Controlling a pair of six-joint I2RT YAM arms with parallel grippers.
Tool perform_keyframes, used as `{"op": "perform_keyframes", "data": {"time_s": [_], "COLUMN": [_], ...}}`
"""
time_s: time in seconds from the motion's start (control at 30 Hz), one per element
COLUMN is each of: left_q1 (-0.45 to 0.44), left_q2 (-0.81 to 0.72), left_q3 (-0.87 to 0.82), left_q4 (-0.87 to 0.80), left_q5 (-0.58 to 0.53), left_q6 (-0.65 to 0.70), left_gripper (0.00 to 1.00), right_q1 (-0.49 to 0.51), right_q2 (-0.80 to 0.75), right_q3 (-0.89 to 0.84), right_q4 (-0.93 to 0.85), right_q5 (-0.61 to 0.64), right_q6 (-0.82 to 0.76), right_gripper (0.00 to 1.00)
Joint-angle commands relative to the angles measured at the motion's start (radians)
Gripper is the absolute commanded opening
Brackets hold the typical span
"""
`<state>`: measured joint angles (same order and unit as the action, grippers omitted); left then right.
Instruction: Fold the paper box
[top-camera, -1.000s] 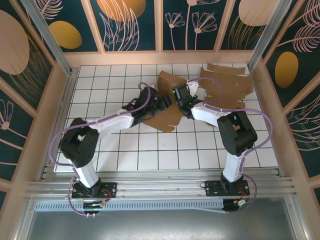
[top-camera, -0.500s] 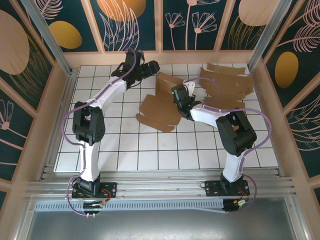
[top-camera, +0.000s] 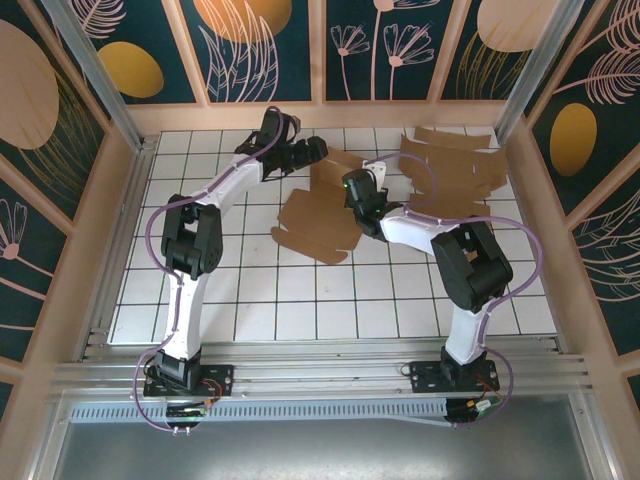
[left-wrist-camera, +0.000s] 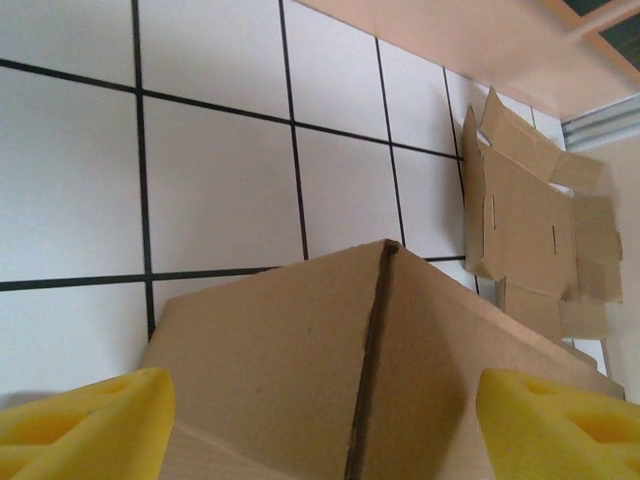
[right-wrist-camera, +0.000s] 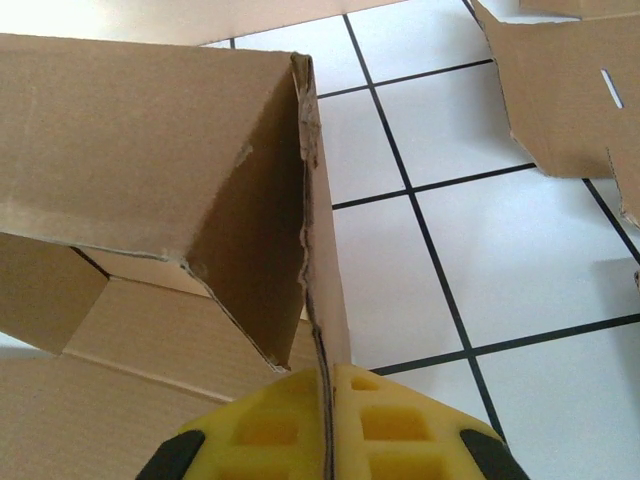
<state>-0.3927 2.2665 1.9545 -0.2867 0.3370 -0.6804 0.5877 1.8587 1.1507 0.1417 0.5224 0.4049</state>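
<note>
A box (top-camera: 312, 225) near the table's (top-camera: 200, 290) far edge: right gripper (right-wrist-camera: 325, 420) clamped on its wall, left gripper (left-wrist-camera: 320, 410) jaws apart astride a corner that closing could crush.

Bare tiles (top-camera: 260, 290) left, paper box (top-camera: 318, 215) centre, flat cardboard (top-camera: 465, 175) far right

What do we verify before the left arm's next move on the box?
1. Grip: right hand shut on the box wall: ok.
2. Left hand open, box corner seen between its pads: ok.
3. Left hand in contact with the box: cannot tell.
4. Box walls raised: ok.
5. Near flap folded up: not ok, it lies flat on the table.
6. Spare cardboard blank apart from the box: ok.
</note>
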Motion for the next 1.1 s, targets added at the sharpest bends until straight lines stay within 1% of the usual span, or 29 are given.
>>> {"op": "perform_keyframes", "data": {"time_s": [0.0,0.07,0.17,0.2,0.23,0.3,0.43,0.53,0.7,0.77,0.87,0.9,0.93,0.97,1.07], "left_q1": [-0.001,0.0,-0.001,0.0,0.0,0.0,0.0,0.0,0.0,0.0,0.0,0.0,0.0,-0.001,0.0], "left_q2": [0.036,0.048,0.055,0.052,0.049,0.037,0.021,0.019,0.026,0.026,0.024,0.023,0.023,0.02,0.02], "left_q3": [0.012,0.016,0.001,-0.013,-0.028,-0.06,-0.084,-0.073,-0.055,-0.057,-0.061,-0.062,-0.061,-0.064,-0.065], "left_q4": [0.034,0.044,0.07,0.082,0.092,0.109,0.104,0.083,0.072,0.073,0.073,0.073,0.071,0.072,0.08], "left_q5": [0.059,0.081,0.124,0.134,0.137,0.135,0.109,0.084,0.085,0.083,0.085,0.085,0.085,0.085,0.089], "left_q6": [0.001,-0.005,-0.037,-0.049,-0.057,-0.066,-0.052,-0.03,-0.032,-0.033,-0.03,-0.029,-0.029,-0.028,-0.032], "left_gripper": [0.79,0.73,0.62,0.6,0.59,0.58,0.57,0.57,0.57,0.57,0.57,0.57,0.57,0.57,0.57], "right_q1": [0.019,0.019,0.018,0.017,0.017,0.015,0.009,-0.001,-0.006,-0.009,-0.025,-0.035,-0.035,-0.07,-0.143], "right_q2": [0.043,0.041,0.036,0.033,0.031,0.03,-0.006,-0.074,-0.21,-0.27,-0.37,-0.408,-0.437,-0.467,-0.488], "right_q3": [0.007,0.008,0.006,0.005,0.004,0.009,0.004,-0.052,-0.156,-0.198,-0.256,-0.282,-0.314,-0.354,-0.403], "right_q4": [-0.04,-0.039,-0.025,-0.015,-0.005,0.012,-0.013,-0.003,0.009,0.018,0.011,0.011,0.032,0.068,0.117], "right_q5": [-0.05,-0.06,-0.118,-0.145,-0.166,-0.205,-0.193,-0.227,-0.29,-0.314,-0.317,-0.321,-0.35,-0.397,-0.498], "right_q6": [-0.008,0.002,0.042,0.067,0.09,0.12,0.121,0.094,0.042,0.016,-0.039,-0.073,-0.13,-0.198,-0.306], "right_gripper": [0.04,0.06,0.15,0.18,0.2,0.27,0.35,0.45,0.81,0.9,0.98,0.99,0.99,0.99,0.99]}}
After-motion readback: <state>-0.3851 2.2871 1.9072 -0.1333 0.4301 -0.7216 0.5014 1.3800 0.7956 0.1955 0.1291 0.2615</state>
